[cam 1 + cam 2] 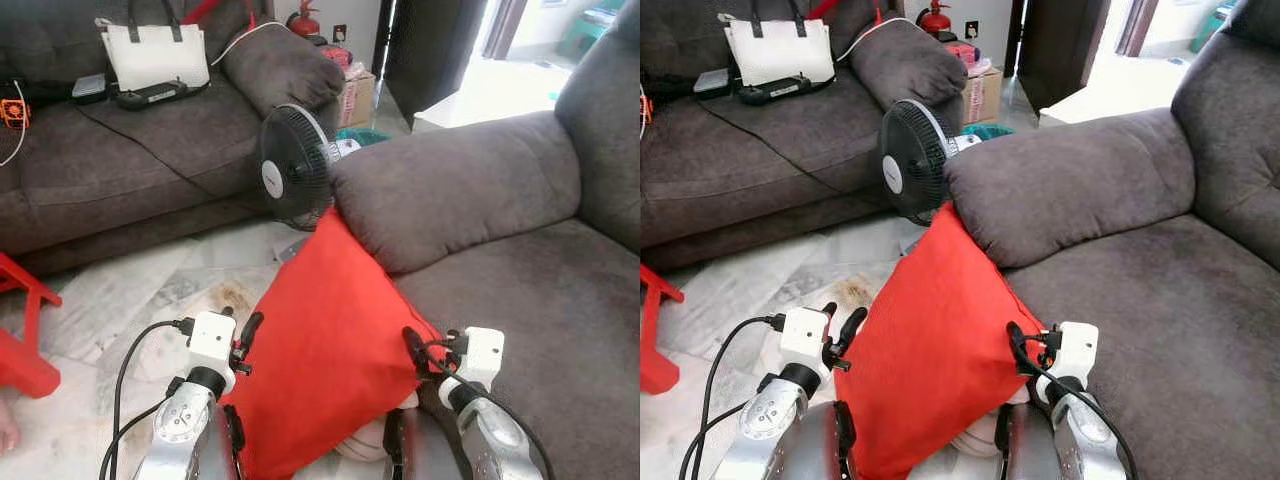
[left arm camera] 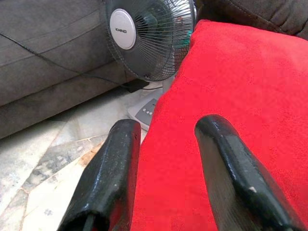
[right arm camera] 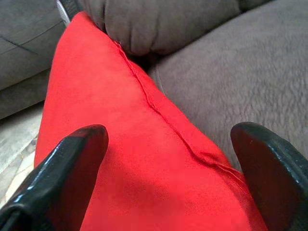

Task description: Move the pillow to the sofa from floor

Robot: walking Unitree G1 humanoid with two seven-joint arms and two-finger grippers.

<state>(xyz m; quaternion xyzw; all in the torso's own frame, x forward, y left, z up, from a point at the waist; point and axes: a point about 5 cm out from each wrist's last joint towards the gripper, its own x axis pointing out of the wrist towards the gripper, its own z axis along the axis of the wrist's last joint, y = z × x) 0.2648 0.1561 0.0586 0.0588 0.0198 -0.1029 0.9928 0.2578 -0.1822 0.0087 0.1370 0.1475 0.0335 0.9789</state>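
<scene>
Over on the left, the far sofa [image 1: 120,150] carries a white handbag [image 1: 155,55] and a trailing black cable [image 1: 130,145], with a red stool [image 1: 25,330] on the pale floor [image 1: 110,310] below it. None of that matters to the lift.

Coming in, the left tool [image 1: 245,345] sits at the pillow's left edge. In the left wrist view its fingers [image 2: 108,178] stand apart, one over the red cloth and one off its edge, gripping nothing.

Centre stage is the red pillow [image 1: 325,350], propped on its edge with its top corner leaning on the near sofa's armrest [image 1: 450,190]. It looks soft, light and floppy, so a pinch at one corner would let it sag. Pressing it between both sides seems the better hold.

Just behind it stands a black fan [image 1: 290,165], close enough to be knocked by a careless swing.

On the right, the right tool [image 1: 415,350] is spread wide, straddling the pillow's seam. Beyond it is the near sofa's seat [image 1: 540,330].
</scene>
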